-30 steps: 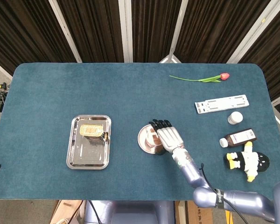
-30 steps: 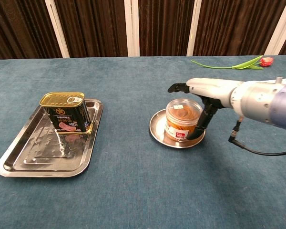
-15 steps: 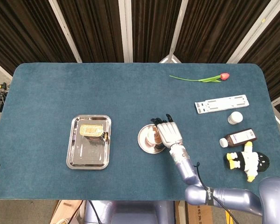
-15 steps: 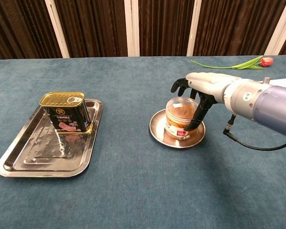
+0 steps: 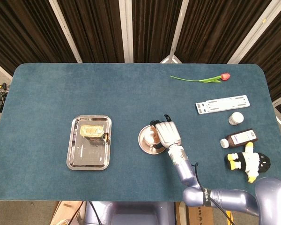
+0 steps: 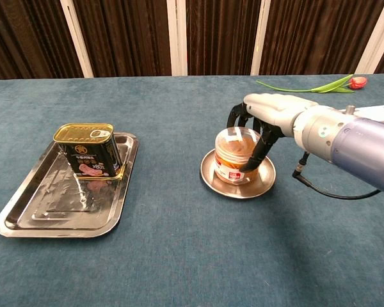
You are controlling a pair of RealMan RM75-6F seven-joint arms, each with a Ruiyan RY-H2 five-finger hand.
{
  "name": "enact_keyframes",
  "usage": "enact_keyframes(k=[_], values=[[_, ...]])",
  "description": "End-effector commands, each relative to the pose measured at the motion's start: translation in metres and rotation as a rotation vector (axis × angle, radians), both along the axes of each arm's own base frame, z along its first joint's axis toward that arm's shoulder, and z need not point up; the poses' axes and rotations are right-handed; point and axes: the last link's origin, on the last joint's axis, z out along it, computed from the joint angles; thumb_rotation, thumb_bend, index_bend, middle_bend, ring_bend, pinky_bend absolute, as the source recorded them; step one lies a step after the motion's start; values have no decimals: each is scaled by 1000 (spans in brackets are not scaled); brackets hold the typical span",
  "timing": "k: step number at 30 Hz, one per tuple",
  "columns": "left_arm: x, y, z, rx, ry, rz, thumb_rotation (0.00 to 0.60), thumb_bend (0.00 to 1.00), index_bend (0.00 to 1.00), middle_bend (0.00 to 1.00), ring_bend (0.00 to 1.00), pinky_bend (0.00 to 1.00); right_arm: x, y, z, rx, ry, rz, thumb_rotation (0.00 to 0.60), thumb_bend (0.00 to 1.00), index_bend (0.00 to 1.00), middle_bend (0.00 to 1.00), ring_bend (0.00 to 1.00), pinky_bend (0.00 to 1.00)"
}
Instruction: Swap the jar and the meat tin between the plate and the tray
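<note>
A clear jar point(image 6: 235, 153) with brown contents and a red label stands tilted on the small round metal plate point(image 6: 237, 192) at the table's middle. My right hand point(image 6: 262, 118) grips it from above and behind, with fingers wrapped down both sides. From the head view the right hand point(image 5: 167, 133) covers only the right edge of the jar point(image 5: 153, 137) on the plate point(image 5: 143, 140). The gold-topped meat tin point(image 6: 88, 150) stands upright at the far end of the rectangular metal tray point(image 6: 57, 204) on the left, also seen as tin point(image 5: 92, 130) in tray point(image 5: 89, 154). Of my left hand only a black fingertip shows, at the left edge of the head view.
Along the right side lie a tulip point(image 5: 201, 79), a white perforated strip point(image 5: 222, 104), a small white bottle point(image 5: 235, 118), a brown bottle point(image 5: 239, 138) on its side and a penguin toy point(image 5: 248, 161). Dark curtains stand behind the table.
My right hand has closed its fingers around the jar. The jar has tipped and shifted slightly left on the plate. Tin and tray are unmoved.
</note>
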Motion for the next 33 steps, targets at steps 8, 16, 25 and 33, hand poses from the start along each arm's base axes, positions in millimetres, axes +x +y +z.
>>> enact_keyframes(k=[8, 16, 25, 33], values=[[-5, 1, 7, 16, -19, 15, 600, 131, 150, 0, 0, 0, 35, -20, 1, -26, -27, 24, 600, 214, 478, 407, 477, 112], [-12, 6, 14, 51, -18, 58, 600, 131, 150, 0, 0, 0, 66, -60, -25, -10, -18, 28, 600, 213, 478, 407, 458, 111], [-17, 10, 16, 54, -10, 94, 600, 131, 150, 0, 0, 0, 84, -86, -52, -20, -42, 30, 600, 213, 400, 366, 385, 37], [-19, 10, 20, 66, -14, 103, 600, 131, 150, 0, 0, 0, 88, -91, -59, 40, -4, 39, 600, 29, 0, 0, 0, 0]])
